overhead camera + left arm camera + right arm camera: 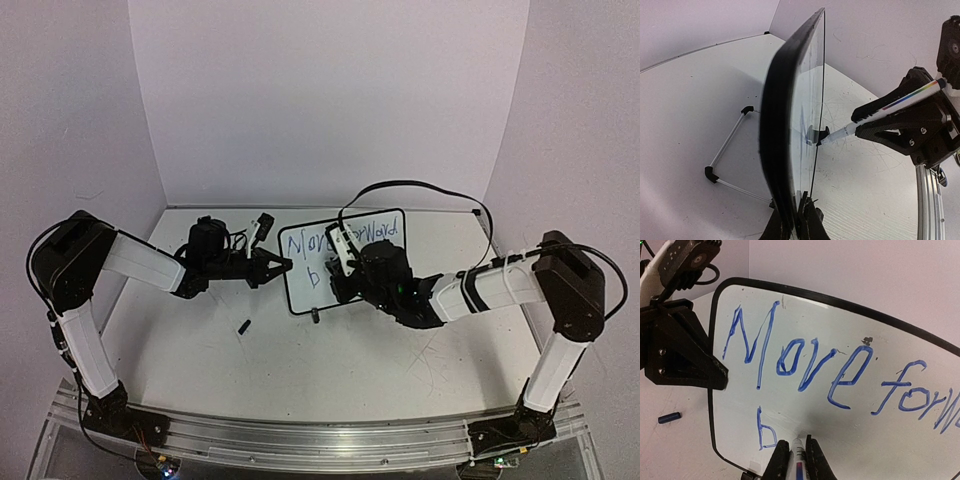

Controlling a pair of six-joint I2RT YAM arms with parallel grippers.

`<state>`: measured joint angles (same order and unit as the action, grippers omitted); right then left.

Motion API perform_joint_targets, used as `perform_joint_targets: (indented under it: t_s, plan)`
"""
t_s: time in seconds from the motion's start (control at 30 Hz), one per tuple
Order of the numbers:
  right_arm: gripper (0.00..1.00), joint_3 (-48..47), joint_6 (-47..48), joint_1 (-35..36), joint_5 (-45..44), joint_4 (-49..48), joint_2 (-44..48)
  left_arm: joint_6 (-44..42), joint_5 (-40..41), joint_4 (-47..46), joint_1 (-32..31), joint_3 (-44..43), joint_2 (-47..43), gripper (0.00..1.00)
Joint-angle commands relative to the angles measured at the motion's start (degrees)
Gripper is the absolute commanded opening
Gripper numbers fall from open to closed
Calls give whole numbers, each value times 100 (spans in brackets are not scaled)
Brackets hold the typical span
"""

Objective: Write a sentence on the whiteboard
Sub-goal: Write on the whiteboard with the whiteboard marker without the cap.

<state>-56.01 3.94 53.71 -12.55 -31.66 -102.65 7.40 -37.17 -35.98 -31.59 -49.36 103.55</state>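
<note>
table (pixel 300 370): white, scuffed, walled in white on three sides.

whiteboard (pixel 303 292): stands upright near the middle of the table, towards the back, writing face to the right arm; wire stand (pixel 730 150) rests on the table behind it.

left gripper (pixel 285 265): fingers clamped on the board's side edge.

right gripper (pixel 796 460): fingers closed on a marker, in front of the board's lower part.

sentence (pixel 805 365): blue, top line reads "move forw", the rest cut off in the right wrist view; lower line shows only "b" (pixel 762 432).

marker (pixel 797 452): tip a little off the board just right of the "b".

small dark blue cap (pixel 243 326): lying on the table, near the board's left foot.
</note>
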Motion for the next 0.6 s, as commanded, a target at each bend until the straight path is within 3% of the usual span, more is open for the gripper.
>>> perform_joint_targets:
  t_s: [0.0, 0.57]
  plan:
    - [0, -226, 58, 23, -58, -158, -87, -415, 966, 345, 101, 5, -28, 0]
    - [0, -410, 72, 45, -137, -149, -344, -441, 935, 349, 103, -3, -45, 0]
